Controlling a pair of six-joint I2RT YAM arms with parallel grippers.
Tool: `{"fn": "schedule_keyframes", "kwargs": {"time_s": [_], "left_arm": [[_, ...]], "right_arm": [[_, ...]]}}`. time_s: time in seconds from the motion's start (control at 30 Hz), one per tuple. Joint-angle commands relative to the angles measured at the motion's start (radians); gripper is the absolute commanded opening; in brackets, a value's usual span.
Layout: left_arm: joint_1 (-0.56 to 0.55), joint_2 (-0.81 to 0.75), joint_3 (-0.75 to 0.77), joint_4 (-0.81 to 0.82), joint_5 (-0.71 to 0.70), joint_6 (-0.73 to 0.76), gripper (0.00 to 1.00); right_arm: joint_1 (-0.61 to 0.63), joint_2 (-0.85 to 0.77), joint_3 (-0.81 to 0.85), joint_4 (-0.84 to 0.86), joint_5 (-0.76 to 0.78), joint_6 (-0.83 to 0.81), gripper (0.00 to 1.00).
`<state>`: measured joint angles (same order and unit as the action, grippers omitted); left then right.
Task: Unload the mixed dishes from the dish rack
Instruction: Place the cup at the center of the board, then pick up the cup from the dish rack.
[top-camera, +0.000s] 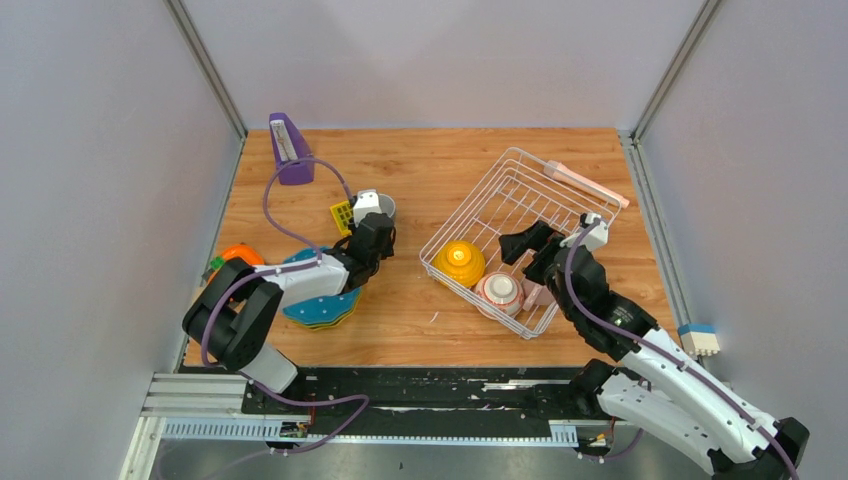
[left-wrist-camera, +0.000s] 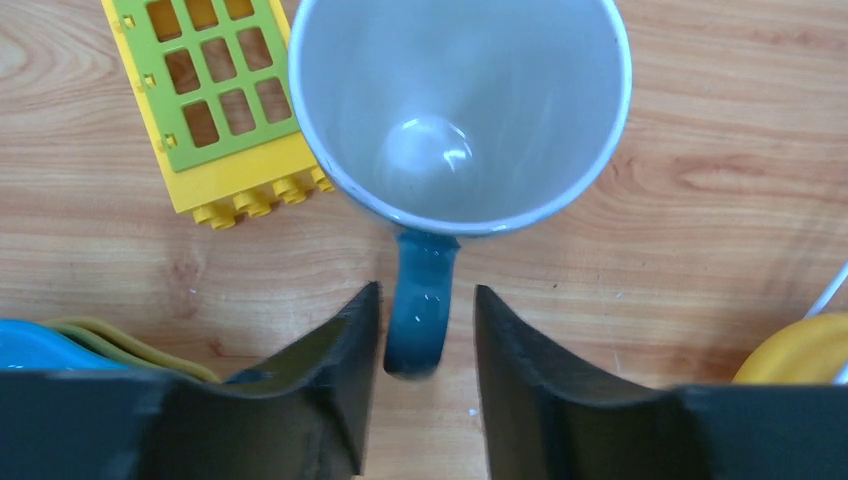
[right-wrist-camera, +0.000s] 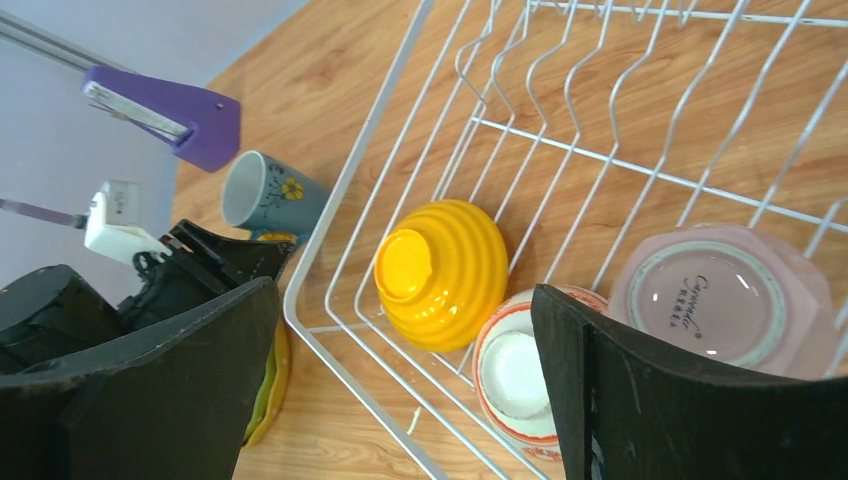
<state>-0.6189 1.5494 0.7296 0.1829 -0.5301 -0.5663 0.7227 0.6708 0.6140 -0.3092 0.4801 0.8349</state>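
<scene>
Overhead looks down; close wrist views share blue mug (left-wrist-camera: 460, 110).

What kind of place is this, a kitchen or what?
Likely a robot test booth, not a kitchen: plain grey walls box in a wooden table, with a dish rack and a toy block beside two bolted arms.

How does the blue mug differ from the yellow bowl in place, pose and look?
Place: the blue mug stands on the table, outside the dish rack; the yellow bowl lies inside the rack.
Pose: the mug is upright, mouth up; the bowl is upside down, foot up.
Look: the mug has a handle and a smooth pale inside; the bowl is ribbed and has no handle.
Shared: both are round vessels.
</scene>
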Motion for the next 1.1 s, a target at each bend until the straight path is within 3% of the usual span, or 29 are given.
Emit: {"fn": "schedule_keyframes", "kwargs": {"time_s": [0.0,0.3,0.43,0.63,1.07], "left_arm": [[0.007,-0.052,0.004,-0.038,0.015,-0.002,0.53],[0.007,-0.179,-0.004,-0.106,0.112,0.012,0.99],[0.006,-0.255,-0.001,-0.162,0.184,0.009,1.0],[0.006,-0.4,-0.017,-0.295,0.213,-0.037,1.0],[0.007,-0.63,-0.08,-0.367,0.218,-0.056,1.0]], "right_arm": [[-0.013,0.062,0.132,-0.203,0.027,-0.035,1.0],[-0.071,0.195,0.288,-0.386,0.055,-0.068,1.0],[-0.137,0.244,0.296,-0.401,0.03,-0.074,1.0],[-0.308,0.322,0.293,-0.402,-0.163,-0.106,1.0],[-0.328,0.388,0.318,-0.462,-0.132,-0.125,1.0]]}}
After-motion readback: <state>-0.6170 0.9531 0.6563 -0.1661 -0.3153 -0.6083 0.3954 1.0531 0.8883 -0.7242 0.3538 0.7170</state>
